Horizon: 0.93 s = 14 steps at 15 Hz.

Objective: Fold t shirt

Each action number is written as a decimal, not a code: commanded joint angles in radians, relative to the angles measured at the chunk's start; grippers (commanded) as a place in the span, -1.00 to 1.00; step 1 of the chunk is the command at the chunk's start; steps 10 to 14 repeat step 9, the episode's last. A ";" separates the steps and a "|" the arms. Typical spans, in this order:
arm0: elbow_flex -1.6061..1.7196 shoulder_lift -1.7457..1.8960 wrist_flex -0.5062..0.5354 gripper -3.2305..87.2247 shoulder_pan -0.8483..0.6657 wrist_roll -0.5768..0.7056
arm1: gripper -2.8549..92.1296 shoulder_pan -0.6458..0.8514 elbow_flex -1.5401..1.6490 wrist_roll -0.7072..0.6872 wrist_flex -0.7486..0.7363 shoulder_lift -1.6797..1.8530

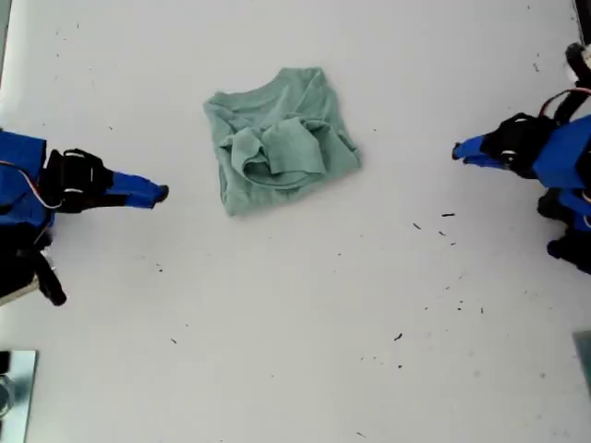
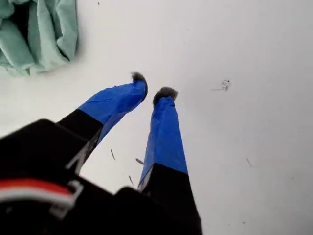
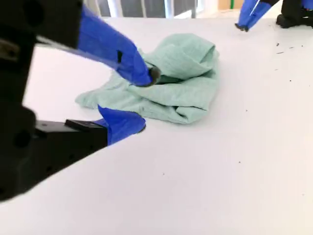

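The sage-green t shirt point(image 1: 277, 138) lies bunched into a compact, roughly square bundle on the white table point(image 1: 305, 323), with a sleeve folded over its top. My second gripper point(image 3: 146, 100) is open, its blue taped fingers spread wide just short of the t shirt point(image 3: 181, 83). It is the arm at the exterior view's left point(image 1: 159, 194), a short gap from the cloth. My first gripper point(image 2: 151, 85) stands low over bare table with only a narrow gap between its tips, holding nothing. The t shirt point(image 2: 39, 34) lies well beyond it. This arm is at the exterior view's right point(image 1: 459, 152).
Small dark specks point(image 1: 434, 226) are scattered on the table toward the exterior view's right and lower middle. A metal object point(image 1: 14, 392) sits at the exterior view's lower left corner. The first arm's gripper point(image 3: 244, 19) shows in the second wrist view beyond the shirt.
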 commanded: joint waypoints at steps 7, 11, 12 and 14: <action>0.008 0.006 -0.021 -0.62 0.061 -0.003 | -0.80 0.009 0.061 -0.508 -0.002 0.003; 0.008 0.006 -0.021 -0.62 0.061 -0.003 | -0.80 0.009 0.061 -0.508 -0.002 0.003; 0.008 0.006 -0.021 -0.62 0.061 -0.003 | -0.80 0.009 0.061 -0.508 -0.002 0.003; 0.008 0.006 -0.021 -0.62 0.061 -0.003 | -0.80 0.009 0.061 -0.508 -0.002 0.003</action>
